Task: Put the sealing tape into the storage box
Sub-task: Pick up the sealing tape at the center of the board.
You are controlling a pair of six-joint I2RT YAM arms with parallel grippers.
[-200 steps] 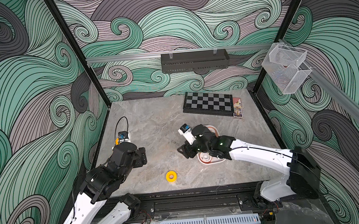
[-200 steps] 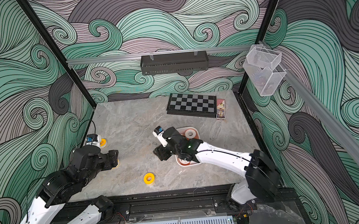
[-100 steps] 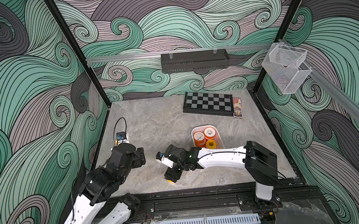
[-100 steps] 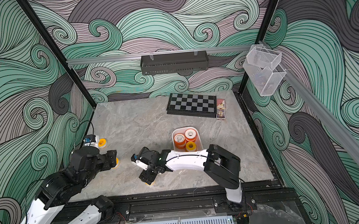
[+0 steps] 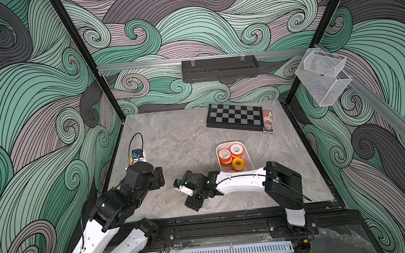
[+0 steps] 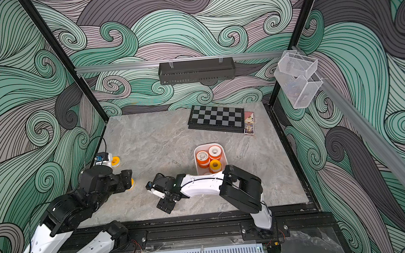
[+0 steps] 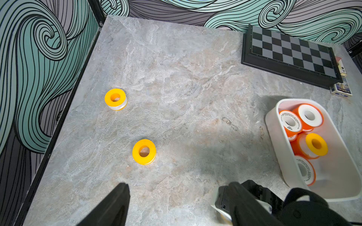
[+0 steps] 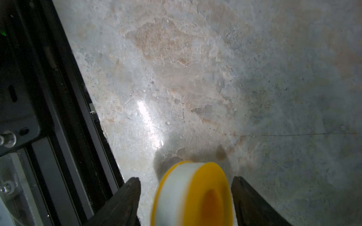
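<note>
Near front edge of grey marbled bench (image 5: 172,139): small yellow round tape spool (image 8: 195,195) straddled by right pincer (image 5: 193,204); jaws spread, gap seen one side. White plastic storage box (image 5: 230,143) located rearward-right. Left pincer (image 7: 178,185) spread, empty.

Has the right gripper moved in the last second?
Yes. The right gripper has swung off the white box toward the front edge of the table, farther from the chessboard, and now straddles a yellow spool.
</note>
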